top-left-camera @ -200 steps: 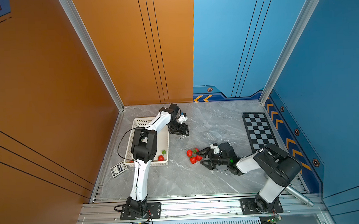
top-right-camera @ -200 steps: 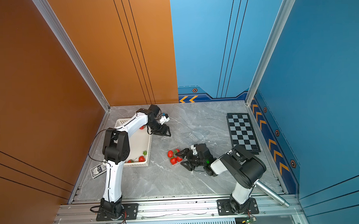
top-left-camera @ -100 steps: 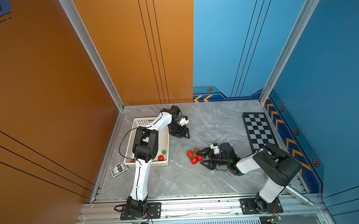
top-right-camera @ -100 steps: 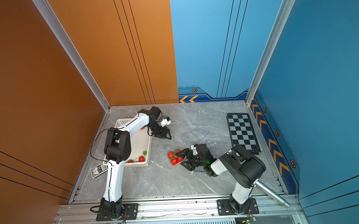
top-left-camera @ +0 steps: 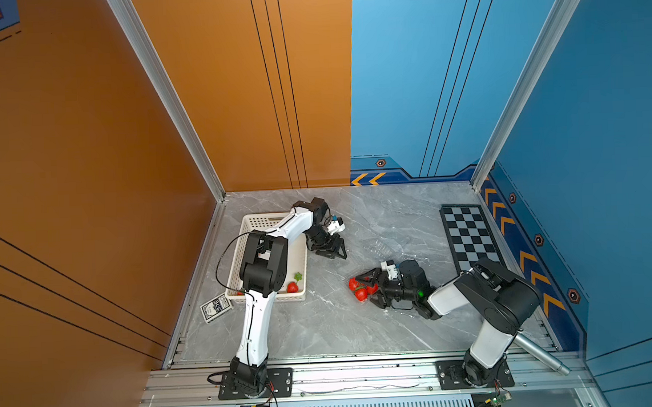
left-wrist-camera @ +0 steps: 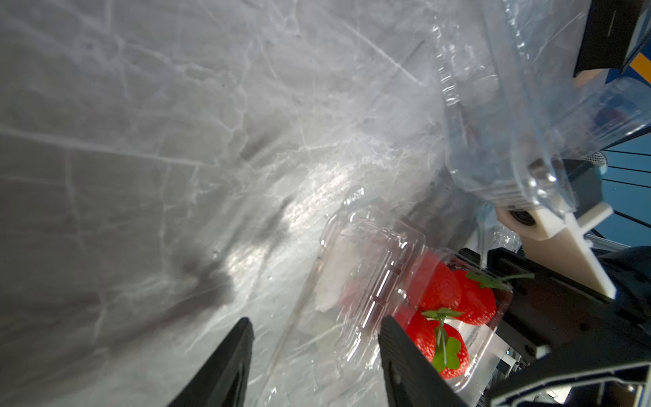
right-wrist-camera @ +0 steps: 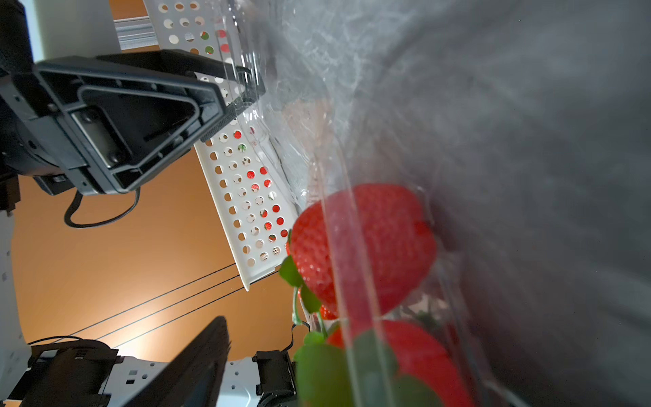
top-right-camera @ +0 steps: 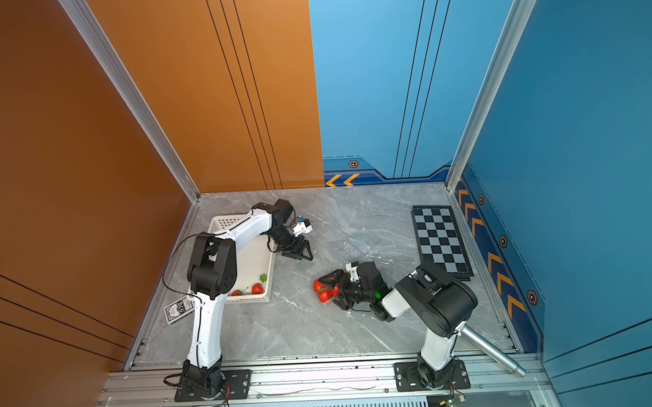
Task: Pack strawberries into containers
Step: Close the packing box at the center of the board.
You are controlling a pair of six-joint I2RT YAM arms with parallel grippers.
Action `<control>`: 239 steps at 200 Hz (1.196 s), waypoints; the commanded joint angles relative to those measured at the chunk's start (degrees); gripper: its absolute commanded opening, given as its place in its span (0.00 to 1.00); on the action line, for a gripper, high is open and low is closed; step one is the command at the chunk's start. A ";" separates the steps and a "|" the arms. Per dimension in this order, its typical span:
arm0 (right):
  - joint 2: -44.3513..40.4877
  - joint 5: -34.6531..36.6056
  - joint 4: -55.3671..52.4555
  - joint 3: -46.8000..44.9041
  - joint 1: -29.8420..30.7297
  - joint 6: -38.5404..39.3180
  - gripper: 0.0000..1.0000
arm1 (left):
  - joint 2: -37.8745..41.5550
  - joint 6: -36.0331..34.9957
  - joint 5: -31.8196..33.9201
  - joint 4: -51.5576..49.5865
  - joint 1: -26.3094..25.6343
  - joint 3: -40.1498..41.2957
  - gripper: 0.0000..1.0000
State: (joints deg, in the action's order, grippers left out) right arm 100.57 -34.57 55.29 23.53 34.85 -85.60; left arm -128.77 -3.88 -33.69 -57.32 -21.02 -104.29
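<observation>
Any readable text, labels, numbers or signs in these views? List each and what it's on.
Card box beside the white basket: printed face, too small to read.
Back-wall chevrons: two orange arrow marks, no words.
Side-wall chevrons: orange arrow marks, no words.
Hexagon badges on the wall trim: no legible characters.
Wrist views: no text visible.

Marble table [top-left-camera: 322,325] — basket [top-left-camera: 275,298], chessboard [top-left-camera: 469,236], cards [top-left-camera: 215,307], containers [top-left-camera: 380,245]

Left gripper [top-left-camera: 330,254] tilts downward, jaws apart; right gripper [top-left-camera: 361,291] lies low, level, facing it, jaws spread wide.
</observation>
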 commanded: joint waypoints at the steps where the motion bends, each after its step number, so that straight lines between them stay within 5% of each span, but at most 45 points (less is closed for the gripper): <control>1: 3.20 1.50 -6.34 -1.83 -0.16 -0.09 0.82 | 2.91 -1.26 -1.25 -1.68 0.37 0.68 0.59; 76: 1.77 3.08 -12.70 -1.17 -0.17 2.21 0.83 | 5.15 -1.16 -3.13 -1.57 0.98 2.66 0.56; 170: -7.61 10.10 -47.85 7.74 -0.56 16.69 0.85 | 7.92 -0.32 -5.08 1.01 0.37 7.77 0.56; 239: -6.44 10.50 -48.79 8.37 -0.60 17.57 0.86 | 9.40 -0.33 -6.77 1.08 -0.48 8.14 0.55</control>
State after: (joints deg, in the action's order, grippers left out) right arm 91.59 -29.23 18.35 34.20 34.81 -69.97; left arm -122.21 -3.81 -37.85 -56.36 -20.71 -96.62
